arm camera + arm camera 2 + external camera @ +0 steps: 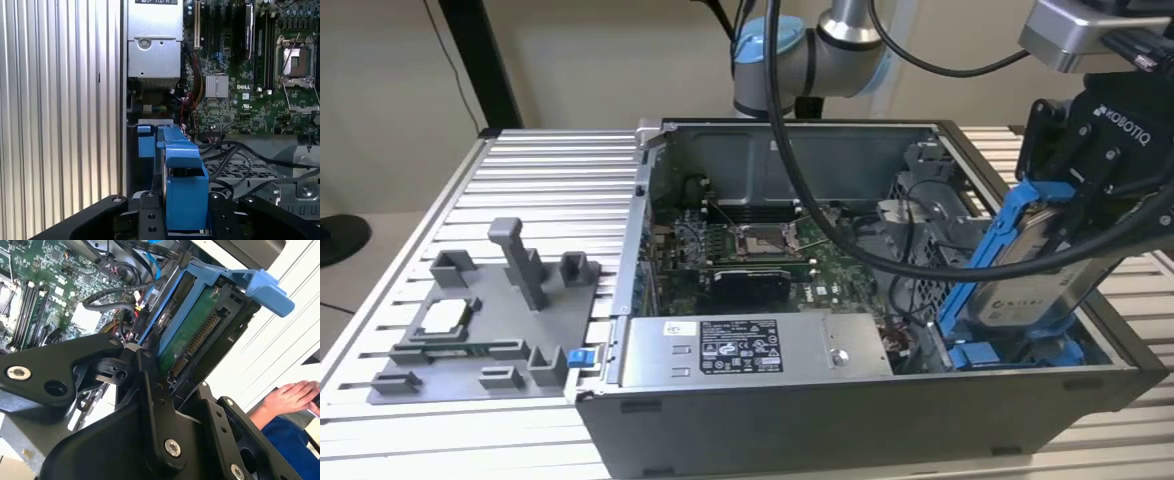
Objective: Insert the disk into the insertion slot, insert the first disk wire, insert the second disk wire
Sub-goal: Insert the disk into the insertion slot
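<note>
My gripper (1087,210) is shut on the disk (1034,270), a silver-grey drive framed by blue rails. The disk hangs steeply tilted over the open computer case, at the exterior view's right. Its lower end reaches down to the insertion slot (1014,352), a bay with blue rails by the case's front corner. In the second wrist view the black fingers (150,390) clamp the disk (192,335), whose green circuit board and connector face the camera. The first wrist view looks along the disk's blue rail (185,185) to the slot's blue tabs (146,145). Black cables (240,155) lie loose beside the bay.
Inside the case are a grey metal box with a white sticker (747,350) and the motherboard (747,250). A grey fixture tray with upright pegs (467,330) sits on the slatted table at the exterior view's left. A person's hand (290,395) rests beyond the case.
</note>
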Robot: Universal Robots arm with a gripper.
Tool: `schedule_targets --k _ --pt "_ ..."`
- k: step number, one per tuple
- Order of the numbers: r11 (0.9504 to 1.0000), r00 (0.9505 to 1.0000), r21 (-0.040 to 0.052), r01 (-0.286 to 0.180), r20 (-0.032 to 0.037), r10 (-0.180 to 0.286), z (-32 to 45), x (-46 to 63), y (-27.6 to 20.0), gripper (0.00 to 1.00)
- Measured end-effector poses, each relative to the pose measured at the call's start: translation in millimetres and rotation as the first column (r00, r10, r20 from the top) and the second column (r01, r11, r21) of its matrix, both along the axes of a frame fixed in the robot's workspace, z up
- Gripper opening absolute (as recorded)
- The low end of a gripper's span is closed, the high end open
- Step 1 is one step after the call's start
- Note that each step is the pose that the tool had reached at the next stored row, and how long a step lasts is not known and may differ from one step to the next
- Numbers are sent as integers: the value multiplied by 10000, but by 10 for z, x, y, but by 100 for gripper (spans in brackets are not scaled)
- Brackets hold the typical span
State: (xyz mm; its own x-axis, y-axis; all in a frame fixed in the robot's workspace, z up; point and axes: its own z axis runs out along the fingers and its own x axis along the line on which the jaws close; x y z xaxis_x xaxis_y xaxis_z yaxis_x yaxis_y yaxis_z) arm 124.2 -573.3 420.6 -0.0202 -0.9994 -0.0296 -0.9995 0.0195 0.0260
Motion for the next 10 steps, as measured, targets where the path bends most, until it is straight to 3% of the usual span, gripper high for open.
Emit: schedule_targets --k 10 --pt "10000 10000 10 -1 12 1 -45 0 0 0"
